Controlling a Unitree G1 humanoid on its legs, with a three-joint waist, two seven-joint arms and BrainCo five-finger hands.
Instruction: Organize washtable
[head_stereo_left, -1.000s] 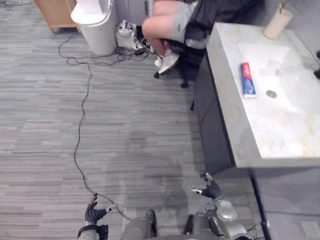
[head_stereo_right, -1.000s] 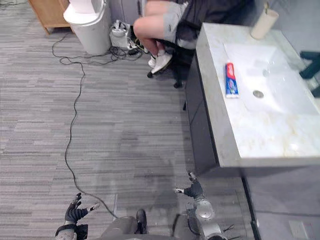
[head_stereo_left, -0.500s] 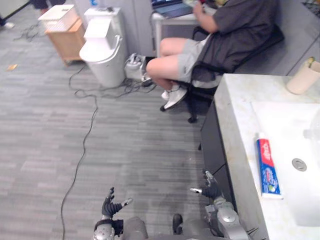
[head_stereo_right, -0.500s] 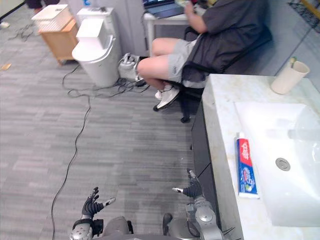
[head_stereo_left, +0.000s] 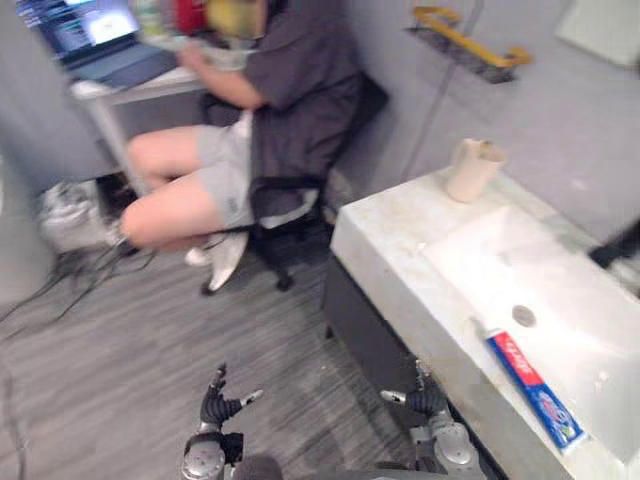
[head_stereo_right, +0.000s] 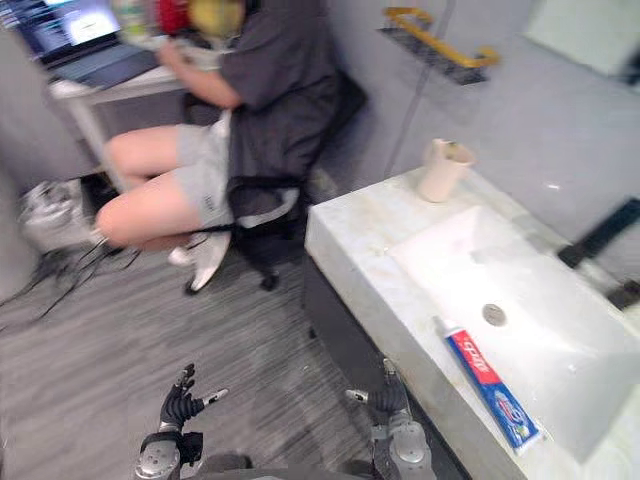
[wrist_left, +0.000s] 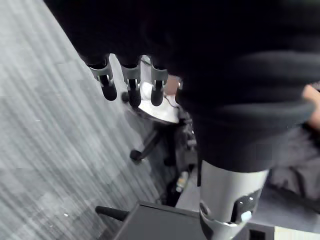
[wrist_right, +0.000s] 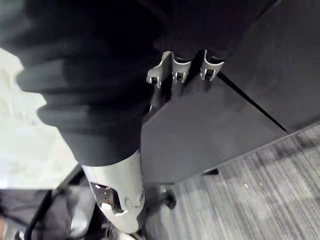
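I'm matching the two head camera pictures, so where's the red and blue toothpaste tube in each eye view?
Left eye view: red and blue toothpaste tube, lower right, along the white basin's near rim.
Right eye view: the tube, lower right, closer to centre.
Shared landmark: round metal drain, beside the tube's cap end.

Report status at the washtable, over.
Left hand and right hand open, empty, low before the washtable. Toothpaste lies by the basin; cup at the back corner. Person seated close by.
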